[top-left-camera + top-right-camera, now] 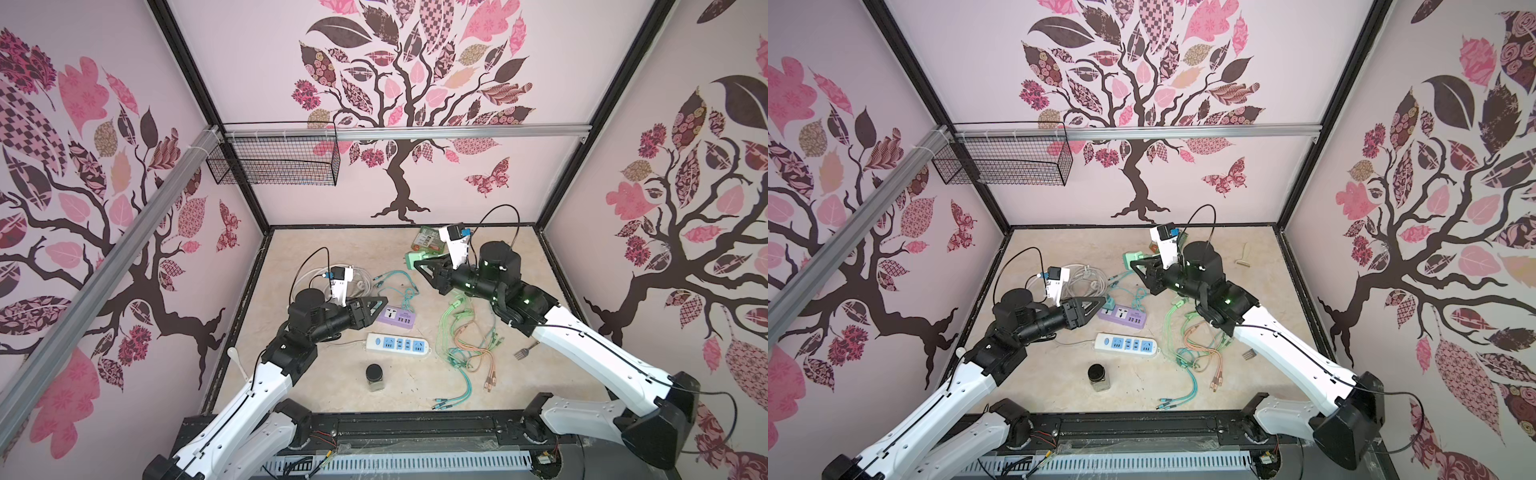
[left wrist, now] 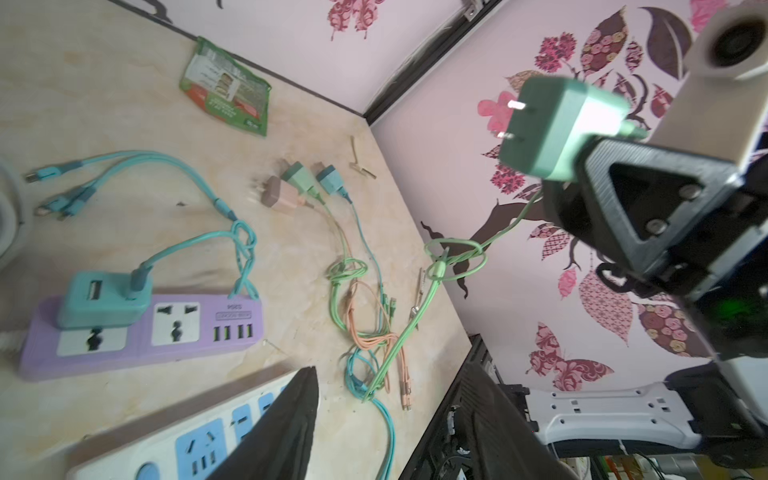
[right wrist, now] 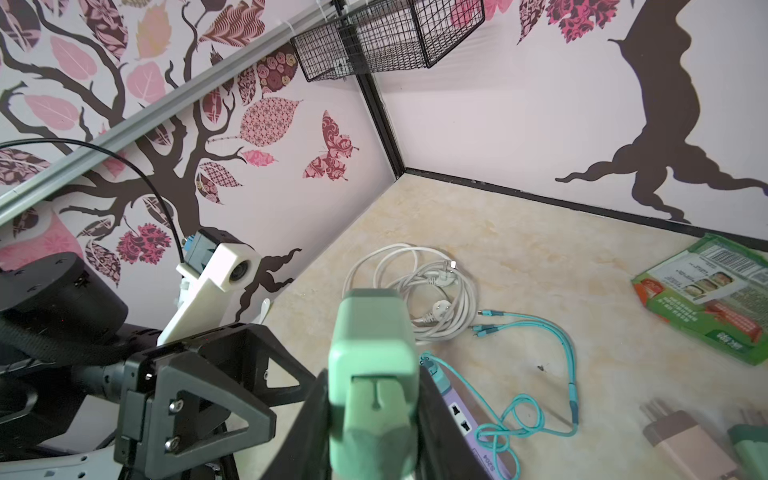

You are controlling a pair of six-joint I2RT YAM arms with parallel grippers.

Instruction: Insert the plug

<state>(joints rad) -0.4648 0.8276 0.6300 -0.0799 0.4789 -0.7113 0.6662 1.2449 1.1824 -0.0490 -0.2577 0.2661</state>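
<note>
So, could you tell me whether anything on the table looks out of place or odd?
Yes: the green charger in the right gripper trails a knotted cable into the tangled cable heap, which may snag. A fork lies oddly beside those cables.

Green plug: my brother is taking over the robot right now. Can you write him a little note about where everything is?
Right tool: shut on the green plug, held up in the air with its prongs free.
Left tool: open and empty, beside the purple power strip.
Done: teal charger sits in the purple strip's end socket; green plug is picked up.
Left: carry the green plug to a free socket, probably the middle socket, and push it in.
White power strip lies nearby.
</note>
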